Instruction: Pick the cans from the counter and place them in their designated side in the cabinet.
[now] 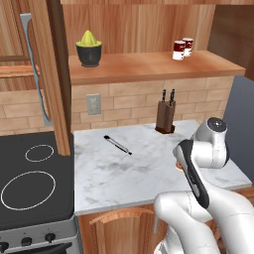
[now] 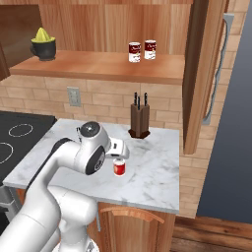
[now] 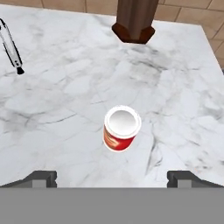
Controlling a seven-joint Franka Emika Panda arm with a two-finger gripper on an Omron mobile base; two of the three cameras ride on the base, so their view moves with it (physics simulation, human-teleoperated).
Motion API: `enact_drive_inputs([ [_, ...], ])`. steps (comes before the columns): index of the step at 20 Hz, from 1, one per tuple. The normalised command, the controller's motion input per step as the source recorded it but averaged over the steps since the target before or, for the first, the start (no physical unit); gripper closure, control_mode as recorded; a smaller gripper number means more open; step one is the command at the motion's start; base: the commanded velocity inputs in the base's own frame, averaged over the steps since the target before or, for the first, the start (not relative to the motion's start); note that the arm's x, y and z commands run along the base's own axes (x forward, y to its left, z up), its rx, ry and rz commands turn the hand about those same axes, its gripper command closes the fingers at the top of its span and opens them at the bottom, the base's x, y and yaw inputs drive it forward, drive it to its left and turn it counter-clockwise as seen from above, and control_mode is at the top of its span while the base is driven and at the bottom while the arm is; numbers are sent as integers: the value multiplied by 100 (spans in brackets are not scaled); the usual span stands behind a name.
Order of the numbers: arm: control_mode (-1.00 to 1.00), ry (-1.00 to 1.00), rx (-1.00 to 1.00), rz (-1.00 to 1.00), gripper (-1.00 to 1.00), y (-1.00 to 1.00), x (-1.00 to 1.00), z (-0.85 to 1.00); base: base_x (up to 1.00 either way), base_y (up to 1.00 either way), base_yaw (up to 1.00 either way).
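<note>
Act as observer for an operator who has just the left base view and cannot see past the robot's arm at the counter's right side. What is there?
Observer: A red can stands upright on the counter, behind your arm.
Operator: Is the gripper on it?
Observer: No. In the hand view the gripper is above it, jaws wide apart.
Operator: Anything close beside it?
Observer: The knife block stands apart, farther back.
</note>
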Motion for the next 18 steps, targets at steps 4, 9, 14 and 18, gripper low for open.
enact_drive_inputs([
  [4,-100,0,0,0,-100,-3,15,-13,0,0,0],
  [9,-100,0,0,0,-100,-5,14,-13,0,0,0],
  [14,-100,0,0,0,-100,-5,17,-13,0,0,0],
  [18,-100,1,0,0,-100,-2,19,-13,0,0,0],
])
